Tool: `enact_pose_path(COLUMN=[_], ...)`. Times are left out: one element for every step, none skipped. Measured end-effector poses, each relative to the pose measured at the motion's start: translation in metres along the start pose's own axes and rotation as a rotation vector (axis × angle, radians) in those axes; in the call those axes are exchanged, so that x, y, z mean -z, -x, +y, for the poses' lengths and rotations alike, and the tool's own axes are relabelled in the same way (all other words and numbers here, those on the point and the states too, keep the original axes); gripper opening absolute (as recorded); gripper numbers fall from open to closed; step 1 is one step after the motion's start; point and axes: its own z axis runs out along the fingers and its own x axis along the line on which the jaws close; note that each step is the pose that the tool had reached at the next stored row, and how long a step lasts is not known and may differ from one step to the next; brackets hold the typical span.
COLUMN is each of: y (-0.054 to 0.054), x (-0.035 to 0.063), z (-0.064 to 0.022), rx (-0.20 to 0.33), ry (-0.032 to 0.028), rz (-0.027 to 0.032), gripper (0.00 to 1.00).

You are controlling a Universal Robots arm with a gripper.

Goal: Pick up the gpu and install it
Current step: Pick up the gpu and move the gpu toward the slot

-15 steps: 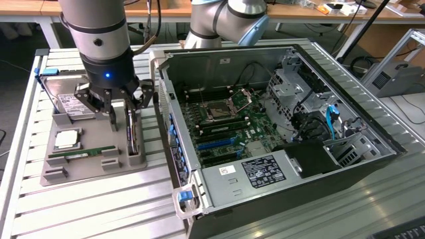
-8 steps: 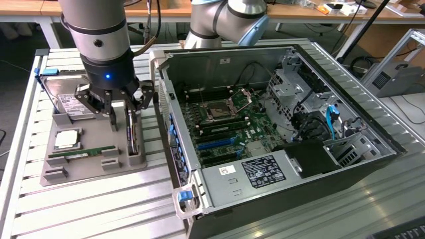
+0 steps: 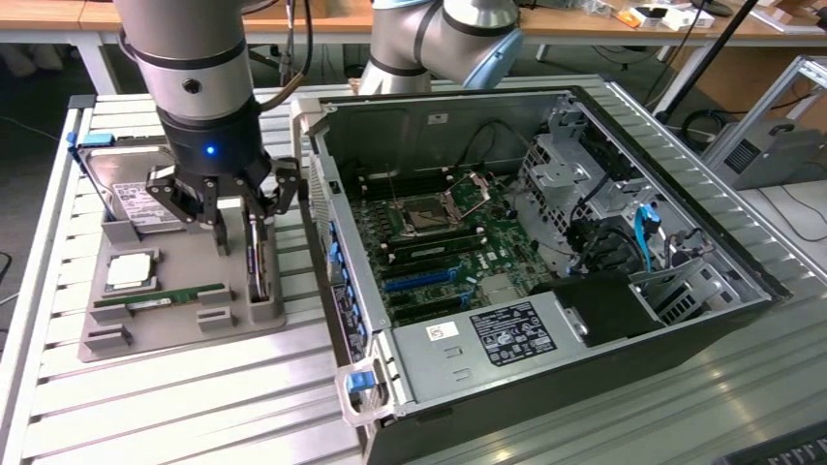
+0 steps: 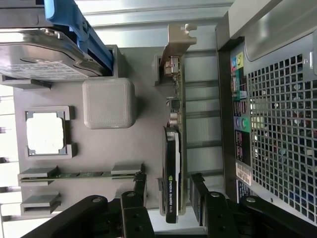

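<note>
The gpu [image 4: 172,148] is a thin dark card with a silvery end bracket [image 4: 181,37]. It stands on edge in a slot of the grey holder tray [image 3: 181,334], next to the computer case. In the exterior view the gpu [image 3: 262,276] is at the tray's right side. My gripper [image 3: 238,237] hangs right over it, open. In the wrist view the gripper [image 4: 169,191] has one black finger [image 4: 140,186] on each side of the card's end, with a gap to the card on both sides. Nothing is held.
The tray also holds a hard drive [image 3: 130,194], a square processor [image 3: 130,271] and a green memory stick [image 3: 162,295]. The open computer case [image 3: 543,126] lies at the exterior view's right, its motherboard [image 3: 440,242] exposed. A slatted table [image 3: 194,407] carries everything.
</note>
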Motion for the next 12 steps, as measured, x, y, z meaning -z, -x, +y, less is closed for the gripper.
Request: enact_pose_path(y=[0.0000,0.0000,0.0000,0.0000,0.0000,0.0000,-0.0001,-0.0001,-0.0001,-0.0001,-0.0001,-0.0002], x=[-0.0002,-0.0005,-0.0009,-0.0013,-0.0016,-0.0019,-0.0021,-0.0024,-0.0027,-0.0030,-0.0032,-0.0035], z=[0.0000,0.0000,0.0000,0.0000,0.0001,0.0001,0.0001,0.0001,0.0002,0.0003,0.0004,0.0007], rx=[0.000,0.000,0.000,0.000,0.000,0.000,0.000,0.000,0.000,0.000,0.000,0.000], ry=[-0.0007,-0.0016,-0.0027,-0.0041,-0.0050,-0.0060,-0.0069,-0.0077,-0.0086,-0.0096,-0.0107,-0.0119], rz=[-0.0001,-0.0001,-0.0002,-0.0003,-0.0004,-0.0005,-0.0005,-0.0006,-0.0007,-0.0007,-0.0008,-0.0010], gripper=[0.48,0.48,0.48,0.48,0.48,0.48,0.48,0.48,0.48,0.48,0.48,0.48])
